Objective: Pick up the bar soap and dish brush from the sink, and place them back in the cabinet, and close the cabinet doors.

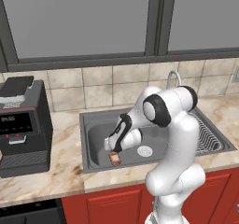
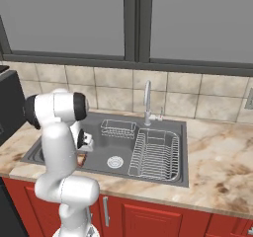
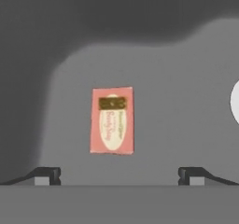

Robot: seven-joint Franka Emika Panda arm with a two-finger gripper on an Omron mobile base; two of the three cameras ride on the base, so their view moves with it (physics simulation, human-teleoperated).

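The end effector hangs with its jaws spread wide and holding nothing, just above the bar soap, which lies flat on the floor of the sink, left of the round white drain.

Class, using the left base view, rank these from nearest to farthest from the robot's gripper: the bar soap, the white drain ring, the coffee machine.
1. bar soap: on the sink floor, right beneath the open gripper.
2. drain ring: further right on the sink floor.
3. coffee machine: on the counter, far left.
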